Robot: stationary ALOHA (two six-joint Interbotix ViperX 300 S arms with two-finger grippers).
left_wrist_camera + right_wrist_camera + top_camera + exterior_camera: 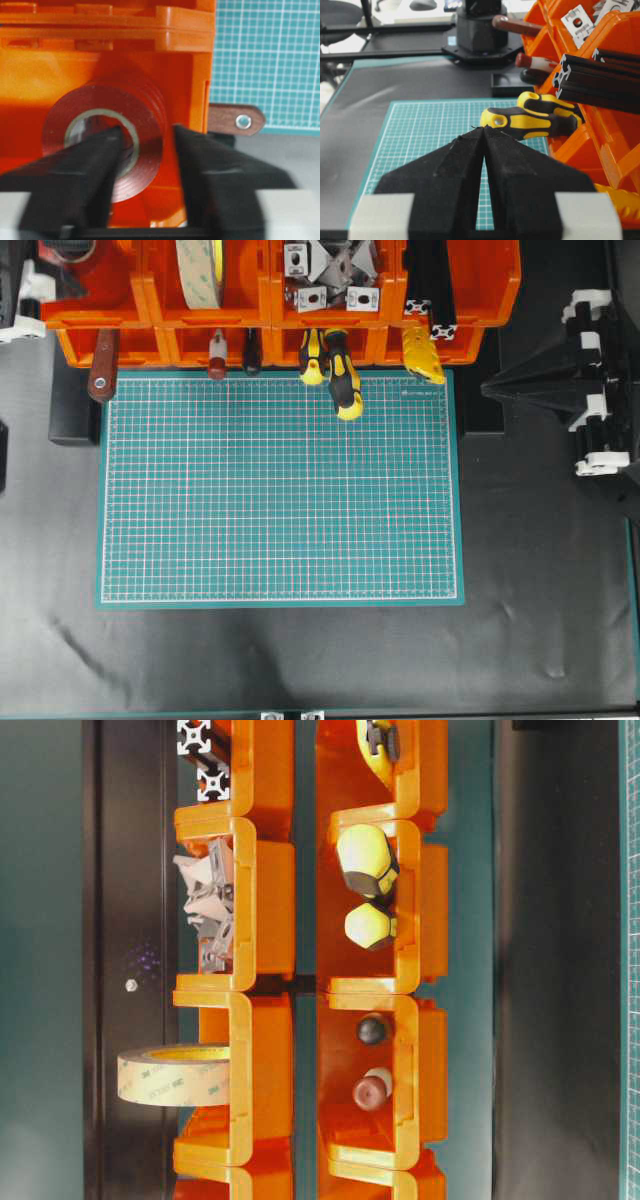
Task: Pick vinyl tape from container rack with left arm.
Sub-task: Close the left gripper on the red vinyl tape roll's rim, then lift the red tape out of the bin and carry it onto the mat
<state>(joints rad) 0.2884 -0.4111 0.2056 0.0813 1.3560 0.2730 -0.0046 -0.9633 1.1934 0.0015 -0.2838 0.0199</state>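
In the left wrist view the vinyl tape (150,150), a glossy red roll with a pale core, lies flat in an end bin of the orange container rack (30,75). My left gripper (146,132) straddles the roll's right wall. One finger (85,170) reaches into the core. The other finger (210,170) sits just outside the roll, with a thin strip of orange showing between them, so the jaws are narrowed but open. My right gripper (483,129) is shut and empty, hovering above the green mat (420,130) beside the rack (615,125).
The rack (150,300) spans the back of the table. A cream tape roll (200,270), metal brackets (330,275) and black extrusions (430,280) fill its bins. Yellow-black screwdrivers (340,375) and a brown handle (102,365) stick out over the mat (280,490).
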